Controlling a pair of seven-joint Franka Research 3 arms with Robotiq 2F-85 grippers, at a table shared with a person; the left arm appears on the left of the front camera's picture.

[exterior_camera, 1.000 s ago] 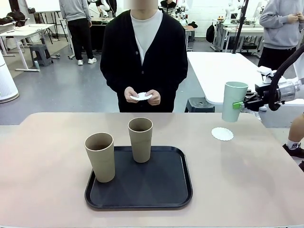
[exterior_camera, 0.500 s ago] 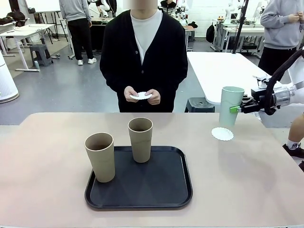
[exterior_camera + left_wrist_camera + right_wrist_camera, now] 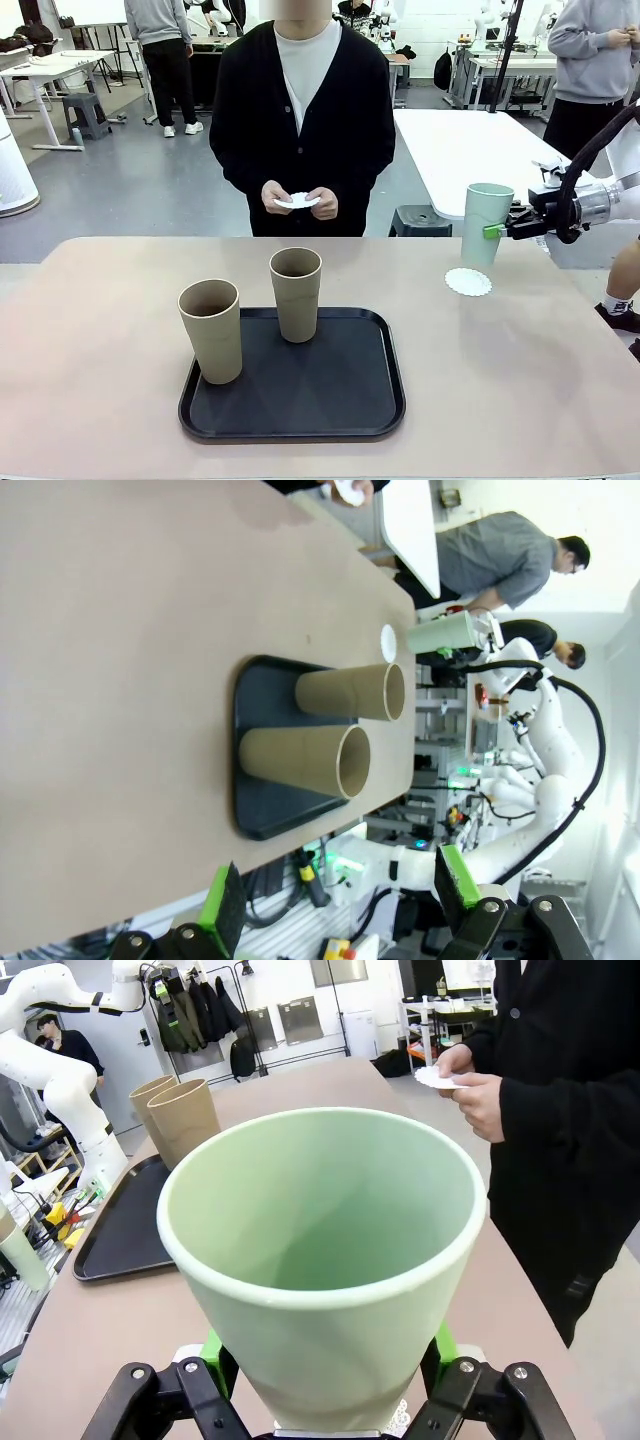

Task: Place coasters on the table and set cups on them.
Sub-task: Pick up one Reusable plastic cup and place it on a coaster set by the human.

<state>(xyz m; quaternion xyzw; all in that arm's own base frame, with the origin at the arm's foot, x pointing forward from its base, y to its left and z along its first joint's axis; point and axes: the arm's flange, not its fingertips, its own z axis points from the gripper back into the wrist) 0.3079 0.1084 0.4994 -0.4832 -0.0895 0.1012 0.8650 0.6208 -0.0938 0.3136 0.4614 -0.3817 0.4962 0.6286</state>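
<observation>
Here, over this beige lab table (image 3: 520,380), right jaws pinch the mint cup (image 3: 485,225); left jaws spread.

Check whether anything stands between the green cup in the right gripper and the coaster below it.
Nothing visible does. The right gripper holds the mint green cup just above the coaster on the table, and the coaster's visible top is bare. The two tan cups stand on the black tray, well off to the side.
</observation>
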